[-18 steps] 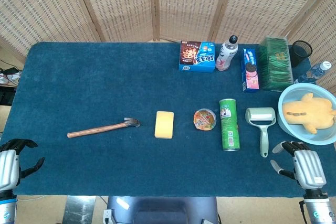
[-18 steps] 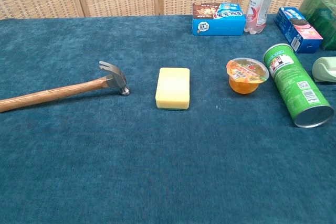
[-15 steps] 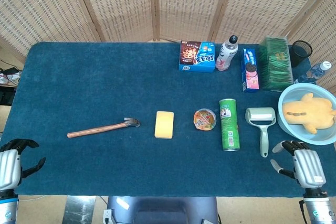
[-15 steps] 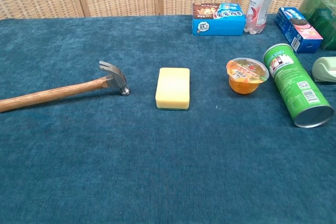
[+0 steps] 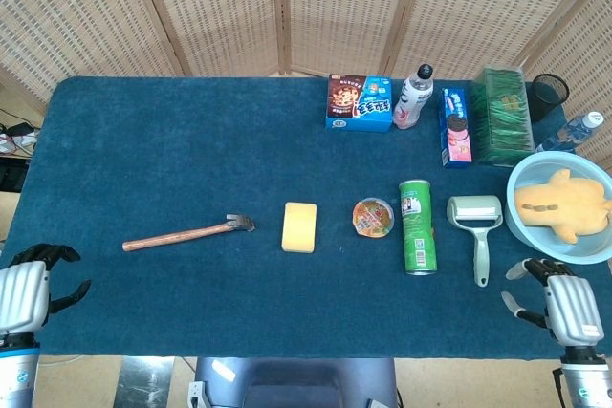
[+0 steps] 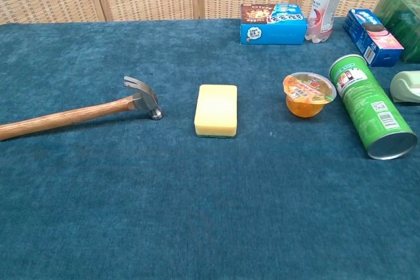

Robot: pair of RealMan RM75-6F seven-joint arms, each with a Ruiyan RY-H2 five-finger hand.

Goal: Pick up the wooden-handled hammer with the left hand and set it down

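The wooden-handled hammer (image 5: 187, 232) (image 6: 79, 113) lies flat on the blue table cloth, left of centre, its metal claw head pointing right toward the yellow sponge (image 5: 299, 226) (image 6: 216, 109). My left hand (image 5: 27, 291) hovers at the table's near left corner, well short of the handle's end, fingers spread and holding nothing. At the near right corner my right hand (image 5: 559, 305) is likewise empty with fingers apart. Neither hand shows in the chest view.
Right of the sponge sit a jelly cup (image 5: 373, 218), a lying green can (image 5: 417, 226) and a lint roller (image 5: 476, 222). A blue bowl (image 5: 524, 226) holds a yellow plush toy. Boxes and bottles line the back edge (image 5: 360, 101).
Both hands have shifted slightly: the left a little right and forward, the right lower toward the table's near edge. The hammer has not moved.
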